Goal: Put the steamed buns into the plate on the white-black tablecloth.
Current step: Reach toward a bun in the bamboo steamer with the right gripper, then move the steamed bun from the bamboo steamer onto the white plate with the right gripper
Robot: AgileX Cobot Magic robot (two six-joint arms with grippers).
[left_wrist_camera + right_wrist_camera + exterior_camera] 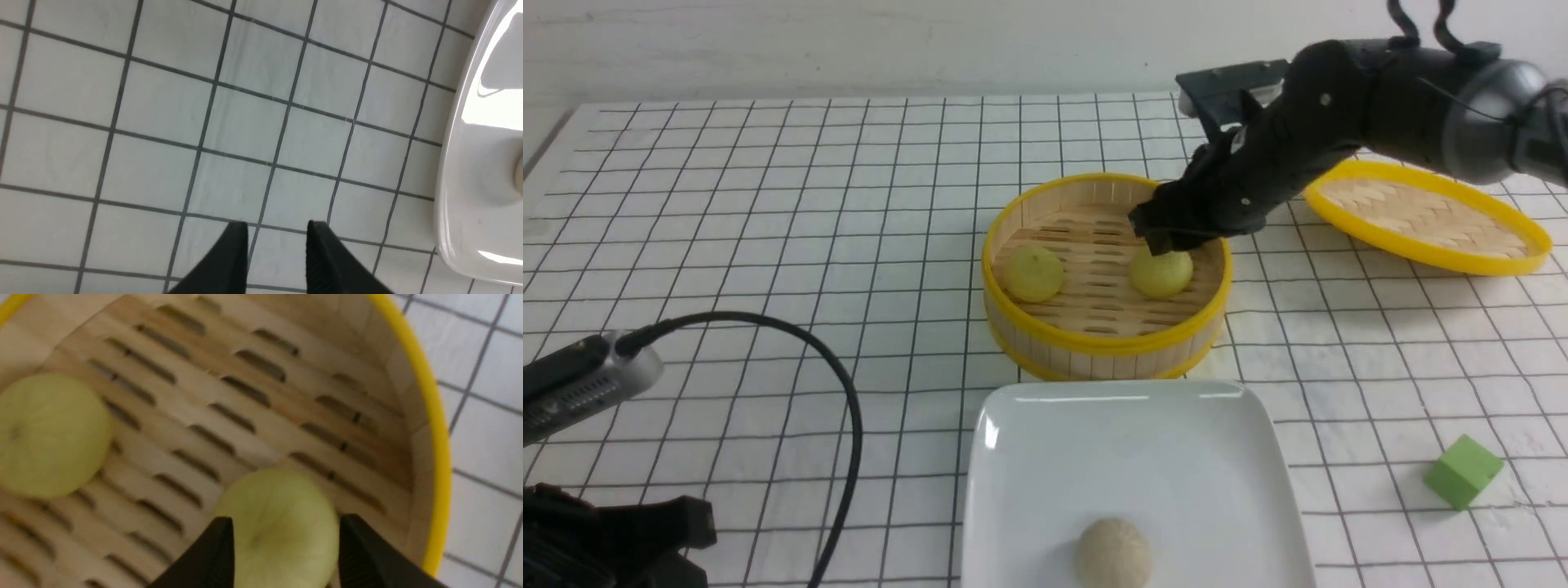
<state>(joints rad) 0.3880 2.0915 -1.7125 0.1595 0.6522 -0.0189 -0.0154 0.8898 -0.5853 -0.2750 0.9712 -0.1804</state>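
The step in hand is judged to be the pick-up of the pale yellow round dimpled bun [1162,275] on the right side of the round yellow-rimmed bamboo basket [1107,339]. Its pale yellow round twin [1033,273] sits on the left side. Recommended: centre the black right gripper [287,531] over the bun, lower with fingers astride it, close gently against denting, and lift straight above the rim before travelling to the glossy white square plate [1123,408]. Right claw: spread wide, nothing gripped; contact with the bun cannot be confirmed. Black left gripper [277,228]: fingers parted, holding nothing, above the white black-lined tablecloth [241,122].
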